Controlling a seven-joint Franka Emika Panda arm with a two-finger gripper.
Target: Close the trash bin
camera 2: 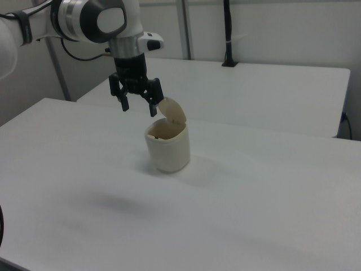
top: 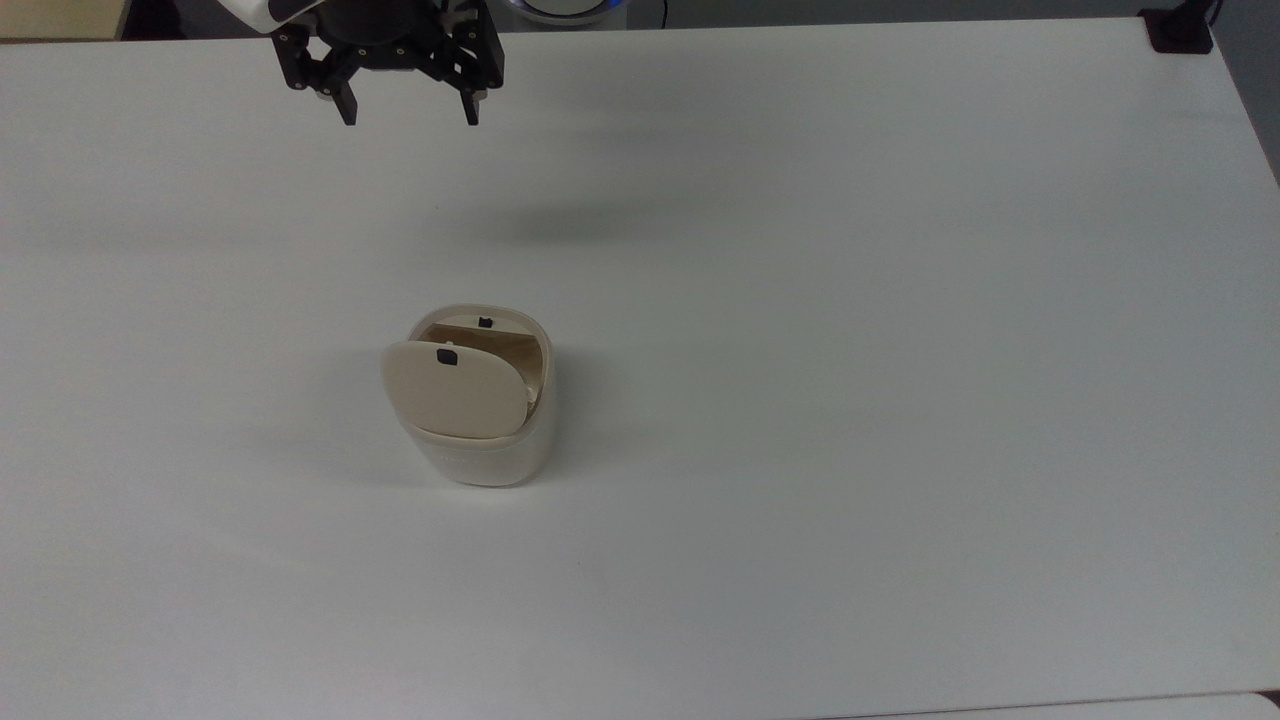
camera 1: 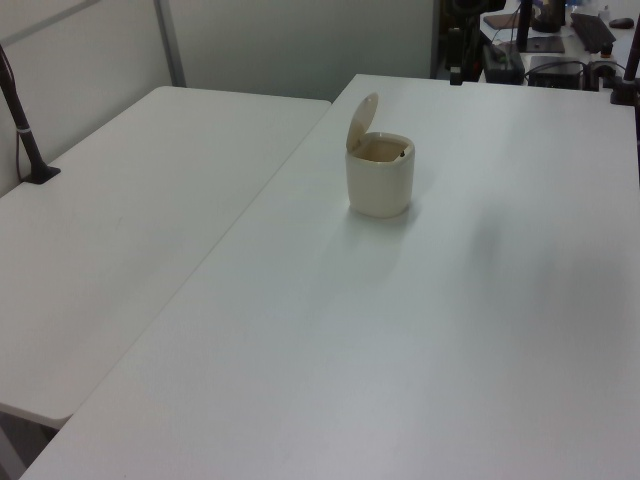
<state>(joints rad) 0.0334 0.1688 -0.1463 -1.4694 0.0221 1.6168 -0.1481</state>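
Note:
The trash bin (top: pixel 482 455) is a small cream-beige tub standing upright near the middle of the white table (top: pixel 850 400). Its hinged lid (top: pixel 455 388) is raised, showing a small black square mark and the tan inside. The left view has the bin (camera 1: pixel 380 182) with its lid (camera 1: pixel 362 122) tipped up on the left view's left. My gripper (top: pixel 408 118) is open and empty, at the top view's upper edge, well apart from the bin. In the right view the gripper (camera 2: pixel 138 109) hangs above the table, beside the upright lid (camera 2: pixel 174 112) of the bin (camera 2: pixel 167 149).
A second white table (camera 1: pixel 120 200) adjoins on the left view's left, with a black clamped post (camera 1: pixel 28 140) at its edge. Another black clamp (top: pixel 1180 30) sits at the top view's upper right corner. Desk equipment (camera 1: pixel 540 50) stands beyond the far edge.

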